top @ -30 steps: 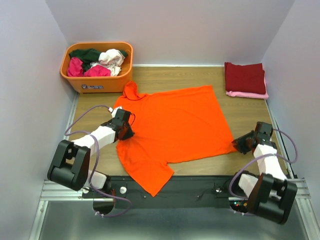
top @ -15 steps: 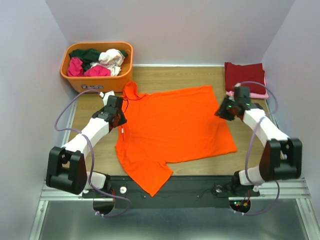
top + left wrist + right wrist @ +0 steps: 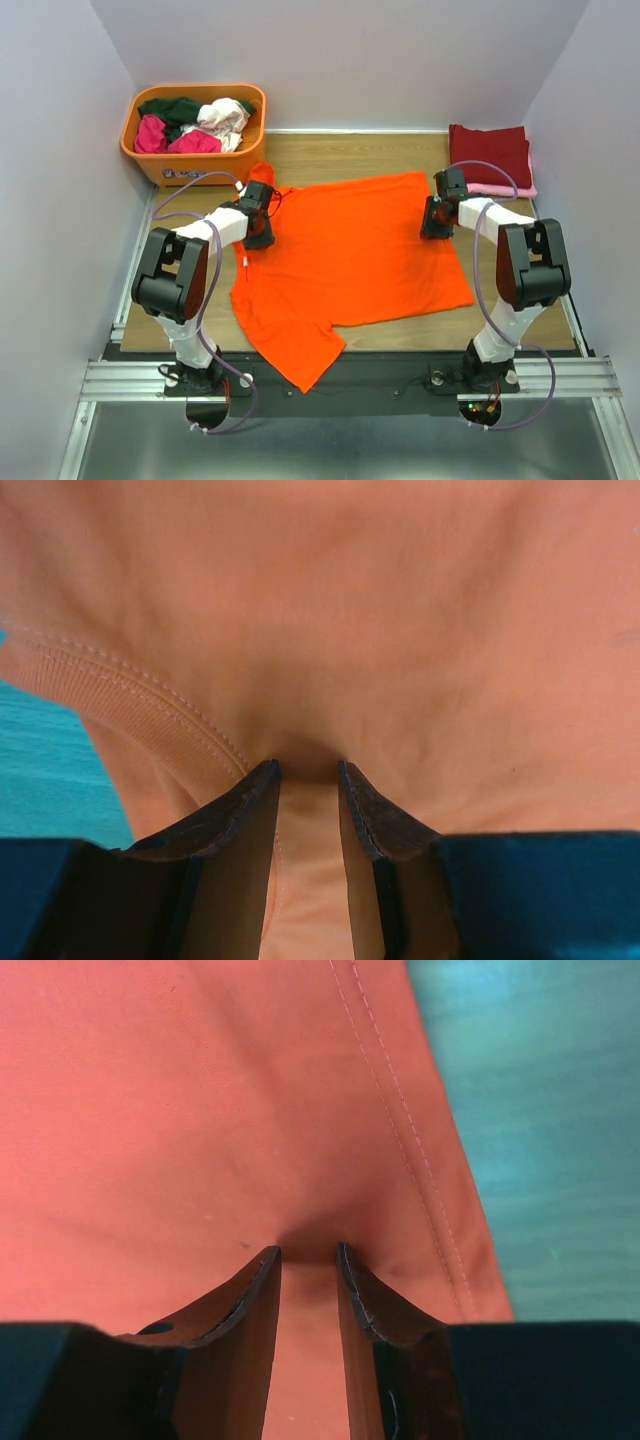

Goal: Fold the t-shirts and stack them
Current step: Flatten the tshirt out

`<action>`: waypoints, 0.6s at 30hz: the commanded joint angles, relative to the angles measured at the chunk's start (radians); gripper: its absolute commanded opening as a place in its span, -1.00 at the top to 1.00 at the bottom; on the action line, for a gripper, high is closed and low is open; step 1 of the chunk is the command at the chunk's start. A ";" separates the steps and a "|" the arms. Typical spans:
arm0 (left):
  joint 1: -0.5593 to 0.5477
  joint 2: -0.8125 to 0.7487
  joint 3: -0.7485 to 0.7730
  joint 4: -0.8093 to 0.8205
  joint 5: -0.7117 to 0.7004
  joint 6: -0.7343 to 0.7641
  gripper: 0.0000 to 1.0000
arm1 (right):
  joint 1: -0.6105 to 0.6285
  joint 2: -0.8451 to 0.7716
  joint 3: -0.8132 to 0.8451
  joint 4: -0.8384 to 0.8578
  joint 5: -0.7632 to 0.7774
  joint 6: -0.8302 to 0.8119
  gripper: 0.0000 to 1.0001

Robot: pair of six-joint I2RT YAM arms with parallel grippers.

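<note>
Centrally on the wooden table (image 3: 340,155) an orange t-shirt (image 3: 350,250) is spread flat, its collar turned to the left and its hem to the right; one sleeve is draped over the near edge of the table.

The left gripper (image 3: 258,236) is set down on the cloth just beside the collar. In the left wrist view (image 3: 308,770) its jaws are drawn close together with the orange t-shirt lying loose beneath the tips, and the ribbed, stitched collar band (image 3: 130,695) is seen running off to the left.

The right gripper (image 3: 434,224) is lowered onto the cloth beside the middle of the hem. From the right wrist camera (image 3: 308,1252) the orange cloth is likewise seen lying loose beneath narrowly spaced jaws, with the double-stitched hem (image 3: 400,1130) just beside them.

At the far right corner a folded dark red t-shirt (image 3: 490,155) is stacked on a folded pink t-shirt (image 3: 500,189). At the far left an orange plastic tub (image 3: 160,165) is filled with crumpled shirts — dark green (image 3: 175,108), magenta (image 3: 150,135) and whitish-pink (image 3: 225,115). A label (image 3: 185,174) is stuck on the tub's front wall — its writing is too small to be read.
</note>
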 commanded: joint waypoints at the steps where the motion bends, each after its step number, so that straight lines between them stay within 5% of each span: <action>1: 0.003 -0.037 -0.054 -0.028 0.039 0.006 0.17 | -0.012 -0.056 -0.083 -0.068 0.093 0.032 0.29; 11: 0.003 -0.261 -0.260 -0.097 0.160 -0.058 0.17 | -0.053 -0.292 -0.341 -0.174 0.108 0.156 0.28; 18: 0.019 -0.399 -0.158 -0.172 0.055 -0.037 -0.03 | -0.053 -0.418 -0.165 -0.183 0.073 0.068 0.13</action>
